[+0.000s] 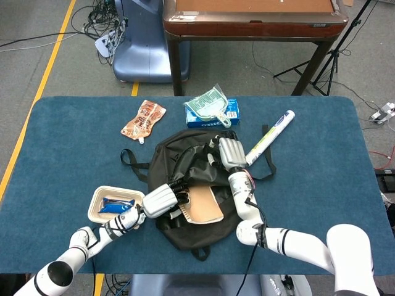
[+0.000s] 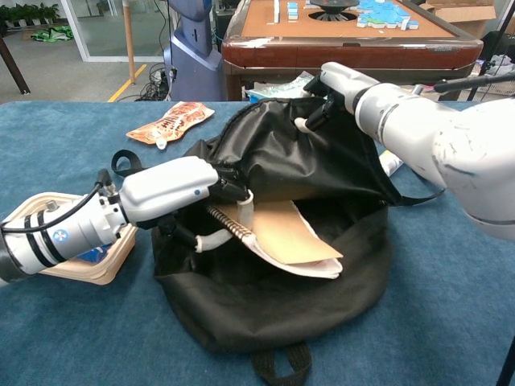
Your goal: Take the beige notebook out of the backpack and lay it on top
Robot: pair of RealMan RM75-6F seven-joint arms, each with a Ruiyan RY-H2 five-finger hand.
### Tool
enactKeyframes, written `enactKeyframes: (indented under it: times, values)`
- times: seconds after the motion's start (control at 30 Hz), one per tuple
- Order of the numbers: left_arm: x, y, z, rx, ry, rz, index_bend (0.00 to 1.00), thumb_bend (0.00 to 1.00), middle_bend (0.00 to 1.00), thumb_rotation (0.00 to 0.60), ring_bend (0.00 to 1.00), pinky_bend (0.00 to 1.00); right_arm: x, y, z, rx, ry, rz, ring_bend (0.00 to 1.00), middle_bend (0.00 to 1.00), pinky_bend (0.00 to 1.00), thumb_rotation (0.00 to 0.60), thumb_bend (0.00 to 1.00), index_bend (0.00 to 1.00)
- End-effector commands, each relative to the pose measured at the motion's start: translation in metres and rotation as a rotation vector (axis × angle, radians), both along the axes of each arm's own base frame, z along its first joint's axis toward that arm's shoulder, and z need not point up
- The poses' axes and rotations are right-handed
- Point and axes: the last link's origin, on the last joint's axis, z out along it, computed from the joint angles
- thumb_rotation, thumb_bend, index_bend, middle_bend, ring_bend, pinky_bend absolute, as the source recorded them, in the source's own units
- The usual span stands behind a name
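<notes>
1. Chest view: left hand (image 2: 173, 189) gripping the beige notebook (image 2: 282, 235) at its spiral edge, fingers curled round the binding, cover tilted and half clear of the black backpack (image 2: 273, 314).
2. Right hand (image 2: 334, 84) holding up the far flap of the bag's mouth, fingers closed on the black fabric, keeping the opening wide.
3. Notebook part in, part out: spiral end raised at the left hand, free corner drooping on the bag's lower panel, pages sagging below the cover.
4. Judged best: draw along the spiral edge toward the bag's near side, keep the book level so the loose pages do not fold under, and keep the flap lifted until the far corner clears the zipper lip.
5. Likely snag: drooping page corner against the fabric, and the flap slumping over the book if let go early.
6. For the lay-down, flap probably needs dropping flat first, else the top stays a ridge and the book may slide off.
7. Head view, around the bag: wooden tray (image 1: 99, 205) with a blue packet just beside the left forearm, orange snack pouch (image 1: 143, 119), green dustpan (image 1: 208, 103) on a blue box (image 1: 231, 111), white tube (image 1: 270, 137) near the right hand.
8. Tray close enough to be nudged by the left arm on the pull; the rest well apart from the notebook's path.
</notes>
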Motion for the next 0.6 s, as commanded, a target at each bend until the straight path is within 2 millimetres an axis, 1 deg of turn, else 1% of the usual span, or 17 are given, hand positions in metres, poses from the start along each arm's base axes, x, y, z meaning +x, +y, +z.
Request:
enactKeyframes:
  times: [0.03,0.13,0.33,0.53,0.6]
  values:
    - [0.003,-0.004,0.006,-0.018,-0.06,0.004,0.64,0.45,0.63,0.6,0.39,0.16,-0.001,0.001,0.0,0.002,-0.005,0.0,0.1,0.37,0.04,0.6,0.62,0.65]
    - [0.005,-0.008,0.014,-0.054,-0.132,0.019,0.65,0.45,0.66,0.6,0.41,0.17,-0.003,0.002,0.001,0.006,-0.011,0.002,0.1,0.37,0.04,0.6,0.62,0.65]
    - [0.008,-0.02,0.042,-0.121,-0.287,0.056,0.66,0.45,0.7,0.6,0.45,0.19,-0.004,0.006,0.002,0.02,-0.025,0.016,0.1,0.37,0.04,0.6,0.62,0.65]
    - [0.012,-0.038,0.08,-0.167,-0.416,0.107,0.67,0.45,0.71,0.6,0.46,0.19,-0.005,0.011,0.004,0.027,-0.038,0.032,0.1,0.36,0.04,0.6,0.62,0.65]
    - [0.013,-0.042,0.094,-0.168,-0.454,0.133,0.67,0.45,0.72,0.6,0.47,0.19,-0.007,0.013,0.004,0.032,-0.037,0.041,0.1,0.36,0.04,0.6,0.62,0.65]
